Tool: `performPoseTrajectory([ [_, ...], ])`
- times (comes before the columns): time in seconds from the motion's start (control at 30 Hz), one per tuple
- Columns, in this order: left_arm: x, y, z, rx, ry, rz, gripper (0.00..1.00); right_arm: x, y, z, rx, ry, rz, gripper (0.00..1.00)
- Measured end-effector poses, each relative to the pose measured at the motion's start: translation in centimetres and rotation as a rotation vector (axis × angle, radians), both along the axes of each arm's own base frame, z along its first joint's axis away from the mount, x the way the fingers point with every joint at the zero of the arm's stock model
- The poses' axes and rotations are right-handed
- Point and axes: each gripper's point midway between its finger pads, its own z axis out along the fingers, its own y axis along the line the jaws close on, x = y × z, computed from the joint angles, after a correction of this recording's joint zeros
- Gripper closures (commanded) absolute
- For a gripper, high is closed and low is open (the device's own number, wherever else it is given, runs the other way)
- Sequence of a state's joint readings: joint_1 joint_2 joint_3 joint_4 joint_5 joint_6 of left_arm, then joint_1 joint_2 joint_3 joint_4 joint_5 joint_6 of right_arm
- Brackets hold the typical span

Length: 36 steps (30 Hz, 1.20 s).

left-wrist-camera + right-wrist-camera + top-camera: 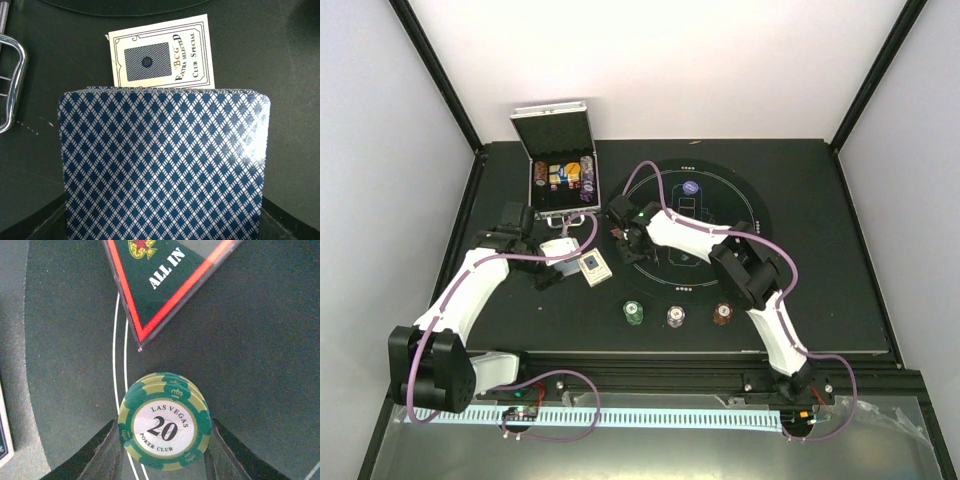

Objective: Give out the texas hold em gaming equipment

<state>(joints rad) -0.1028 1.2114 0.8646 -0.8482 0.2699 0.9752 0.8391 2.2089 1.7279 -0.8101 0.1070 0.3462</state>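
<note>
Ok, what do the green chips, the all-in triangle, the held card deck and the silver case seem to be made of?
Green chips: probably clay composite or plastic, matte, with a printed centre label. Triangle: glossy plastic, maybe acrylic, its rim clear. Card deck: coated cardstock, faint sheen. Case: likely aluminium, silvery ribbed lid.

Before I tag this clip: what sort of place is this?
Probably a lab robot booth, not a card room: plain white walls, a black table, a printed poker mat laid on it.
</note>
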Motion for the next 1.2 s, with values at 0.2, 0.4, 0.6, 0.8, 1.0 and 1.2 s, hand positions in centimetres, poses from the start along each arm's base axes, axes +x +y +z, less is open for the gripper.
performPoseTrajectory([
  [0.2,-0.1,0.1,0.0,0.0,0.004,0.002,0.99,0.3,0.5,-1.1,-0.005,0.007,0.006,0.76],
  [0.4,-0.4,0.1,-0.1,0.002,0.018,0.002,0.98,0.6,0.6,-1.1,-0.004,0.003,0.008,0.34],
  [0.6,-0.4,0.1,-0.2,0.002,0.019,0.003,0.98,1.2,1.0,-0.3,0.007,-0.013,0.019,0.24],
  [0.8,-0.4,0.1,-0.2,0.002,0.02,0.003,0.98,-0.2,-0.1,3.0,0.059,-0.033,0.007,0.23],
  [1.0,-0.5,0.1,-0.2,0.002,0.023,0.003,0.99,-5.5,-1.4,8.0,0.16,-0.075,0.024,0.16],
  [1.2,-0.6,0.1,-0.2,0.003,0.026,0.003,0.98,-12.6,0.1,6.8,0.162,-0.022,0.125,0.11],
])
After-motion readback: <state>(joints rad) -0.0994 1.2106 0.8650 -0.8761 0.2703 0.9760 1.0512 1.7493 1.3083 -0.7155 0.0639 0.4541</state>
